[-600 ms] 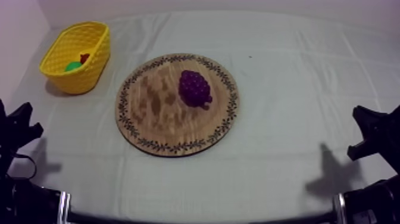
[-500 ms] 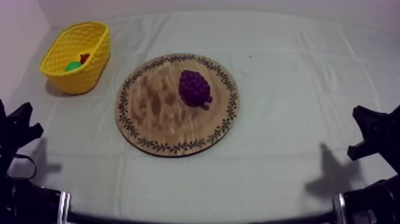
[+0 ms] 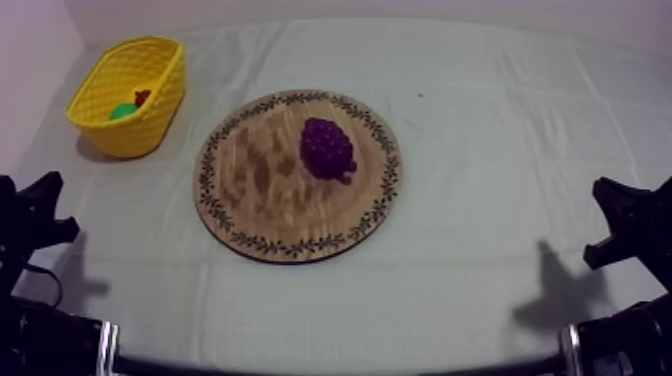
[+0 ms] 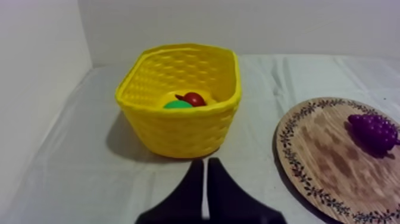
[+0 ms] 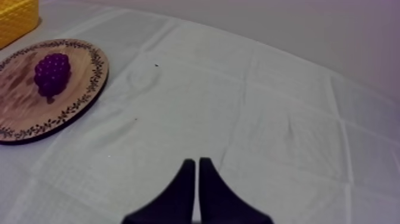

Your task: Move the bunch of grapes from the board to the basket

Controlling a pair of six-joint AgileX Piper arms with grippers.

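Observation:
A purple bunch of grapes (image 3: 327, 148) lies on the right half of the round wooden board (image 3: 250, 190) in the middle of the table. The yellow basket (image 3: 150, 115) stands at the far left and holds a small red fruit (image 4: 194, 98) and something green (image 4: 177, 105). My left gripper (image 3: 30, 215) rests low at the left edge, its fingers (image 4: 196, 184) together as a narrow wedge short of the basket (image 4: 178, 134). My right gripper (image 3: 625, 222) rests low at the right edge, shut as well, its fingers (image 5: 187, 182) over bare cloth, far from the grapes (image 5: 52, 71).
Grey-white cloth covers the table, with open room right of the board (image 5: 36, 119) and along the front. A wall runs close behind and left of the basket.
My left gripper has shifted slightly at the left edge. The right arm, grapes, board and basket have not moved.

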